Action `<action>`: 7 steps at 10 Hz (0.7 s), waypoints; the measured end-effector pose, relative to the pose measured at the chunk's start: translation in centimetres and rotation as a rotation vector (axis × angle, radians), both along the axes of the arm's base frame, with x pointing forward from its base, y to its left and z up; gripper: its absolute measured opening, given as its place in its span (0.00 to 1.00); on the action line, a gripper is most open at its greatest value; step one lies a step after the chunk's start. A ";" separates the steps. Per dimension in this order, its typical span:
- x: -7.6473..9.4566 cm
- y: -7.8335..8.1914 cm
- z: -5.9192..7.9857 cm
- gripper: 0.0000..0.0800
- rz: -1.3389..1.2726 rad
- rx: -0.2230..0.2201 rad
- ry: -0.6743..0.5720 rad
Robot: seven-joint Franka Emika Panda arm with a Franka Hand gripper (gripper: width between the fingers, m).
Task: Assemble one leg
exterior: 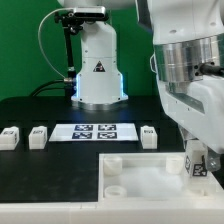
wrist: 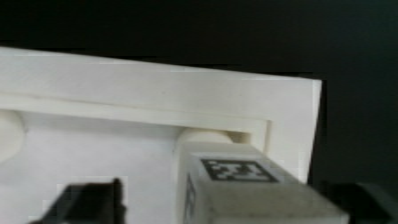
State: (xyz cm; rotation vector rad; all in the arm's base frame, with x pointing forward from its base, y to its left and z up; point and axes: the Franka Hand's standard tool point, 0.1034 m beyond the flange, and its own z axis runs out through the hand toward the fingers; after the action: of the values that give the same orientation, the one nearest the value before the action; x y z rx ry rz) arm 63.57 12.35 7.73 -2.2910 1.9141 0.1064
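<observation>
My gripper (exterior: 197, 152) is opening around a leg (exterior: 198, 161), a small white post with a black-and-white tag, which stands upright in the white tray-like part (exterior: 140, 172) near its far corner on the exterior view's right. In the wrist view the leg (wrist: 244, 183) sits between my dark fingers (wrist: 89, 204), tag facing the camera, standing in the tray's corner hole (wrist: 221, 131). Three more legs stand on the black table: two at the exterior view's left (exterior: 9, 138) (exterior: 38, 136) and one beside the marker board (exterior: 150, 136).
The marker board (exterior: 95, 131) lies flat behind the tray. The robot base (exterior: 98, 70) stands at the back. The tray has a raised rim (wrist: 285, 110) and another corner hole (exterior: 116, 161) at the exterior view's left.
</observation>
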 end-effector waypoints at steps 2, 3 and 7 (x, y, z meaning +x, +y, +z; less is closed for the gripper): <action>-0.2 -0.8 0.1 0.77 0.364 -0.040 0.004; 0.1 -0.6 0.2 0.80 0.509 -0.059 -0.008; 0.3 -0.6 0.0 0.81 1.103 -0.125 -0.072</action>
State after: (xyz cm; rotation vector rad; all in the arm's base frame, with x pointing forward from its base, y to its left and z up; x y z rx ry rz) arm 63.83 11.72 7.74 -3.0631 0.4382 0.0202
